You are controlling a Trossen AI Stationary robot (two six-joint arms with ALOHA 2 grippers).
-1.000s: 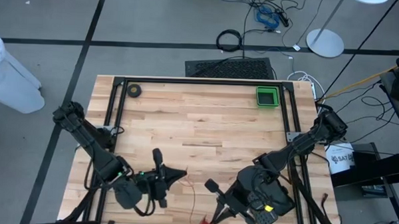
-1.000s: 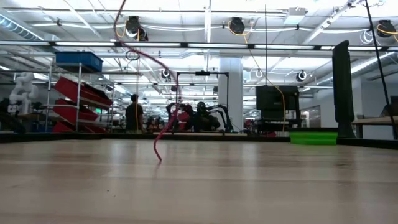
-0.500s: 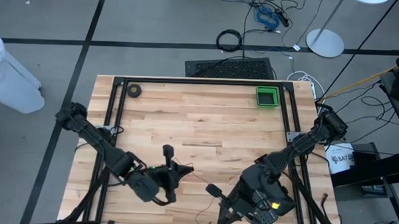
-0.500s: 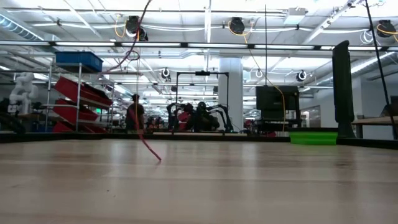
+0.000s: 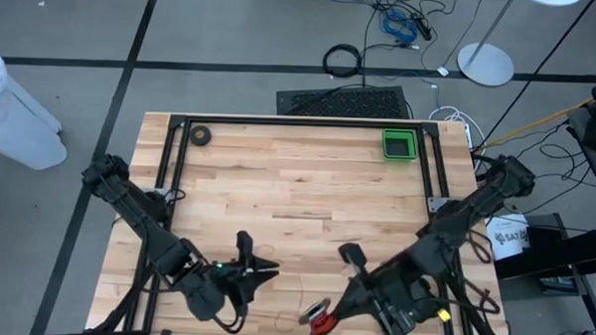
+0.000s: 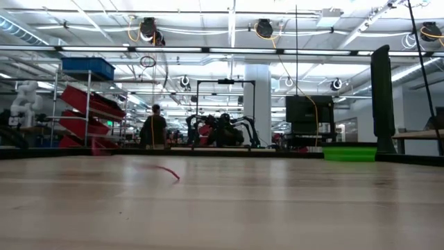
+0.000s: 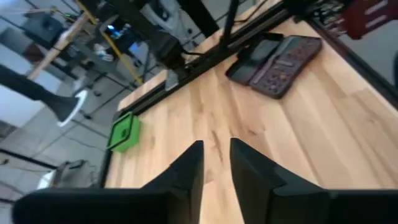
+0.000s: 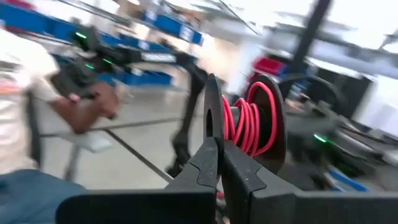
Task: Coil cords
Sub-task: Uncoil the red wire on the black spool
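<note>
The cords are red wire wound on a small dark spool [image 8: 249,118], which shows near the table's near edge in the high view [image 5: 318,315]. My right gripper [image 8: 219,148] is shut on the spool. A loose end of the red wire [image 6: 166,171] lies flat on the wood. My left gripper [image 7: 215,158] hovers left of the spool [image 5: 263,272]. It is open, with only bare table showing in the gap between its fingers. My right gripper pinches one dark side disc of the spool at its rim [image 8: 211,127] between the two fingertips. The fingers come about level from the table's right side. The spool stands up beyond the fingertips, clear of the table, with the red windings beside the held disc.
A green tray [image 5: 399,144] stands at the far right and a small dark tape roll [image 5: 199,135] at the far left. A dark handset [image 7: 277,56] lies near the right arm's base. Black rails [image 5: 300,122] frame the table. People stand in the room beyond [image 6: 154,128].
The red wire that hung in a high loop over the table has dropped, and its end now lies flat on the wood. My right gripper has risen and swung toward the table's right, bringing the spool into the high view. My left gripper has sunk a little.
</note>
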